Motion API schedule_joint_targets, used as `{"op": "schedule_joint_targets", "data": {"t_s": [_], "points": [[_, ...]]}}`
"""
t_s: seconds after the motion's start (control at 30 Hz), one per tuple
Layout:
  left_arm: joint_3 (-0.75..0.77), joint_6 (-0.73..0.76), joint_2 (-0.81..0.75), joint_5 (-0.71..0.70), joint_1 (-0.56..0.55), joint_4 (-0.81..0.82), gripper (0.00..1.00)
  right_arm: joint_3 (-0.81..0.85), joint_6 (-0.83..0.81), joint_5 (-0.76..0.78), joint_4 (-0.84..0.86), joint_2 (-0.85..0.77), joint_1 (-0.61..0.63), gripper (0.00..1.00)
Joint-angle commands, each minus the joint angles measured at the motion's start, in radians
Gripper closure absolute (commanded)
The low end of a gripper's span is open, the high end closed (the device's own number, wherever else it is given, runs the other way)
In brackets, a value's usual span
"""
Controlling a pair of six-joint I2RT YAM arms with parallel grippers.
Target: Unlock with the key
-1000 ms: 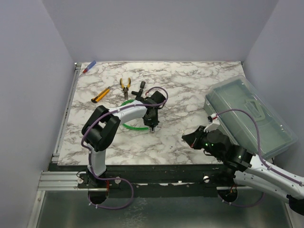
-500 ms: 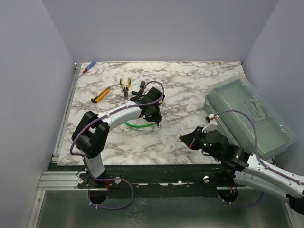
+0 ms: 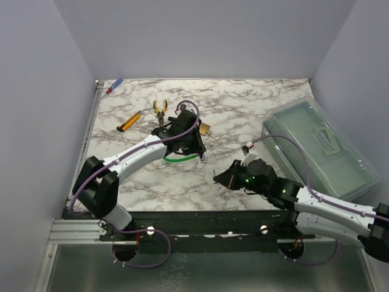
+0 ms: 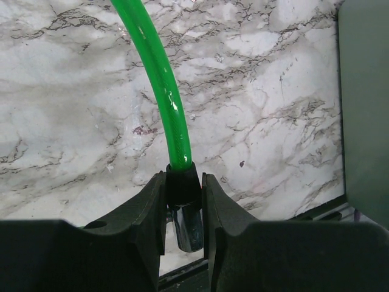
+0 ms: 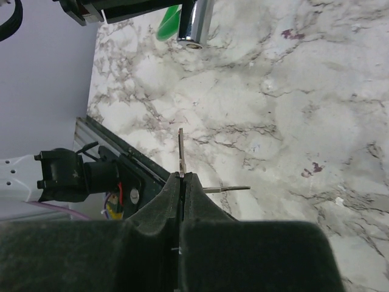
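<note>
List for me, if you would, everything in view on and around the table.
table: one, white and grey marble, under everything
marker: one, blue with a red end, far left corner
utility knife: one, yellow and black, left side
pliers: one, yellow handles, right of the knife
cable lock: one, green with a black collar and metal end, mid-table
brass padlock: one, gold-coloured, by the left wrist
storage box: one, clear, lidded, right side
keys: two, silver, seen edge-on
left fingers: two, black, closed on the lock's collar
right fingers: two, black, closed on a key
</note>
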Motion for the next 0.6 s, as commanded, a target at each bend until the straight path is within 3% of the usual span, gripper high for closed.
{"op": "schedule_joint_targets", "data": {"t_s": [0.0, 0.43, 0.57], "points": [[-0.04, -0.012, -0.075, 0.028, 0.013, 0.06, 1.0, 0.038, 0.012, -0.107, 0.152, 0.069, -0.008, 0.99], [-0.092, -0.049, -0.128, 0.057, 0.023, 0.135, 1.0, -0.091, 0.141, -0.39, 0.634, 0.291, -0.134, 1.0], [-0.097, -0.041, -0.146, 0.054, 0.033, 0.135, 1.0, -0.086, 0.139, -0.412, 0.674, 0.33, -0.137, 1.0]]}}
